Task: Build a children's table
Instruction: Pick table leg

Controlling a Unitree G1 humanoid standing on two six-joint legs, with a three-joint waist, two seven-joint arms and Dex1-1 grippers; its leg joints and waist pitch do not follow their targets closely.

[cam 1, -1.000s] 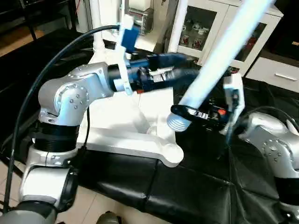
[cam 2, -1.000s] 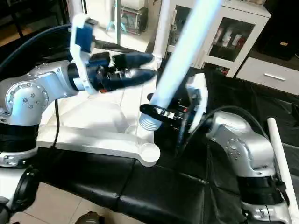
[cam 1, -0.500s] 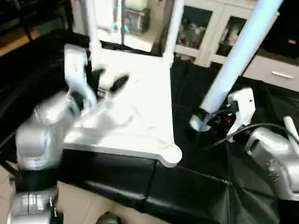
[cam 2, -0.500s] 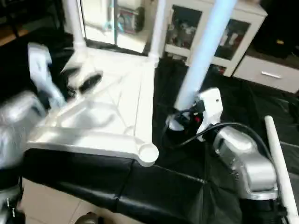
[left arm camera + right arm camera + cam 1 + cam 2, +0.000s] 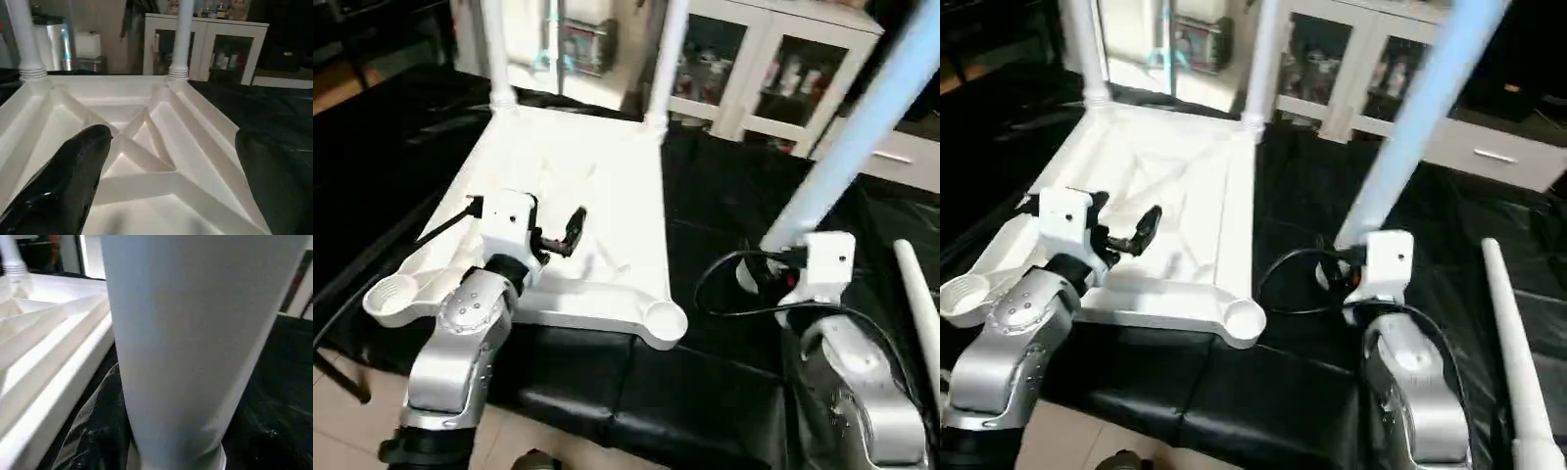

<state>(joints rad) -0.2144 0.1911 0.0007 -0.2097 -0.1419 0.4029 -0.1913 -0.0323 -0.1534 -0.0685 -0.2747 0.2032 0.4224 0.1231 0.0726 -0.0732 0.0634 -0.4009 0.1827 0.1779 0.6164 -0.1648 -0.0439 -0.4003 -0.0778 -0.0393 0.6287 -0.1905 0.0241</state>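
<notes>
Two round tube legs [image 5: 664, 59] upright in ribbed white top [image 5: 597, 196].

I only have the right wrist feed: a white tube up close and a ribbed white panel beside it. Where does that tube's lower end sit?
Observer: The held leg ends at the right gripper, over the black mat beside the tabletop, not in a socket.
Operator: Which sockets are free?
Observer: Both near ones; the near right socket is closest. The two far corners already carry legs.
Operator: And the left gripper?
Observer: The left gripper is open, empty, above the tabletop.
Operator: Any leg left?
Observer: One spare leg lies on the mat at the right.
</notes>
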